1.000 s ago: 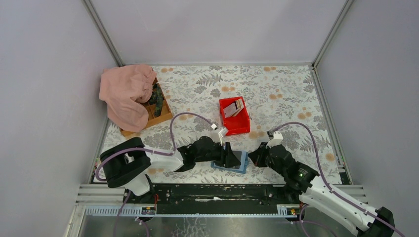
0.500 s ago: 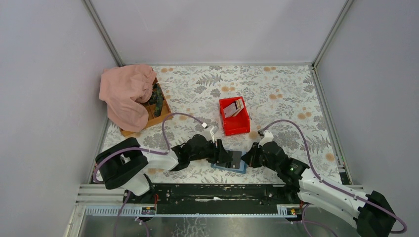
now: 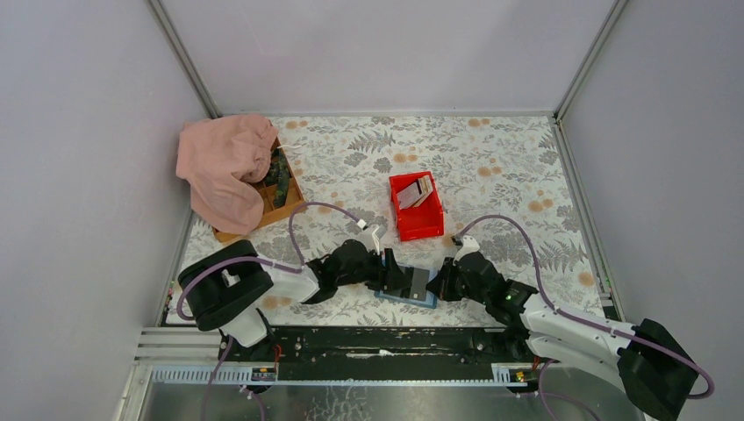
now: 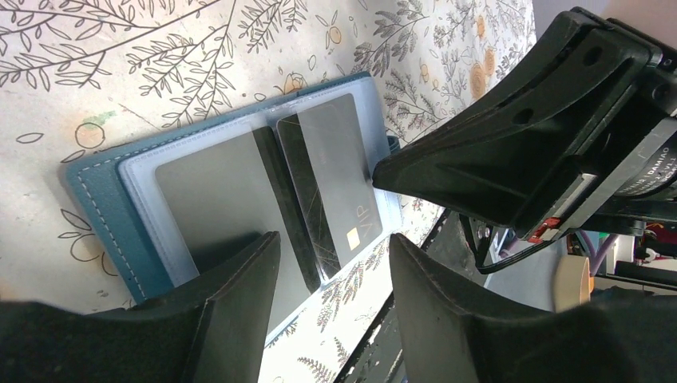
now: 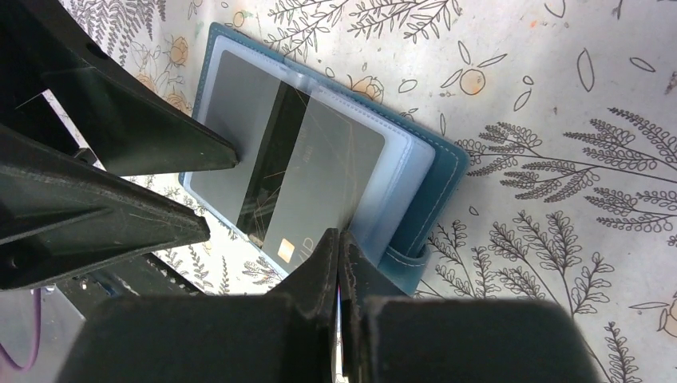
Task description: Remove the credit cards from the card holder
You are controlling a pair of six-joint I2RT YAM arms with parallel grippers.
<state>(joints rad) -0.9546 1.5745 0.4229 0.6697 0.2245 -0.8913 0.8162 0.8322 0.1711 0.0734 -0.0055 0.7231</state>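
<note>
Two risks: your right gripper (image 5: 339, 239), pinched shut at the edge of the dark card (image 5: 315, 171), may shove the open card holder (image 5: 443, 171) across the table (image 3: 526, 175); your left gripper (image 4: 334, 247), jaws apart over it, may nip the sleeve (image 5: 395, 187).

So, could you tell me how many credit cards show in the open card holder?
2. A plain grey card lies in the card holder's clear sleeve; a VIP-marked card lies beside it, by the shut right gripper. Others may be hidden underneath.
</note>
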